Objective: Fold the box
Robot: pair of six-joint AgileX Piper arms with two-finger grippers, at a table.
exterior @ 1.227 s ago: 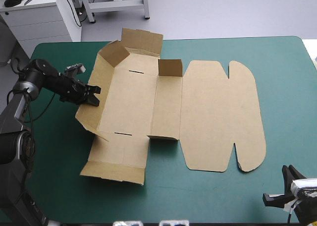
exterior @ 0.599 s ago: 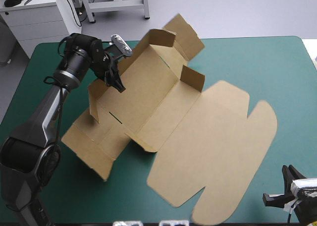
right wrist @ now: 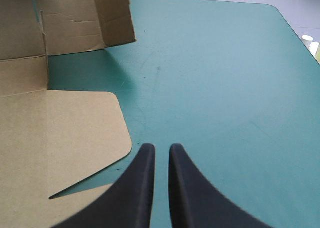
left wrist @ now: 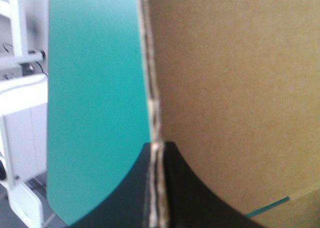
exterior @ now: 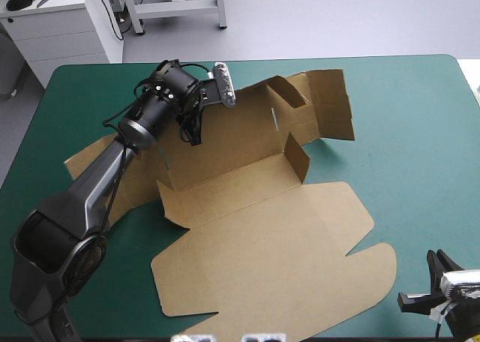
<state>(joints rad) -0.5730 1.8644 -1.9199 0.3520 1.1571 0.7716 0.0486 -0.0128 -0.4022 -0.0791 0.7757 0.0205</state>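
box (exterior: 262, 237): brown board, half-formed, across the middle of the teal-green bench (exterior: 420, 147); lid panel flat toward the near edge, far walls partly raised.
left hand (left wrist: 158, 149): black fingers pinching the edge of a raised wall at the box's far left.
right hand (right wrist: 161, 147): fingers pressed nearly together, empty, at the bench's near right corner, beside the lid, not touching.

This looks like a lab: a work table (exterior: 405, 132) with a teal-green cover, and beyond its far edge a bare grey floor (exterior: 337, 19), a white cabinet (exterior: 64, 31) and a metal stand (exterior: 180, 7).
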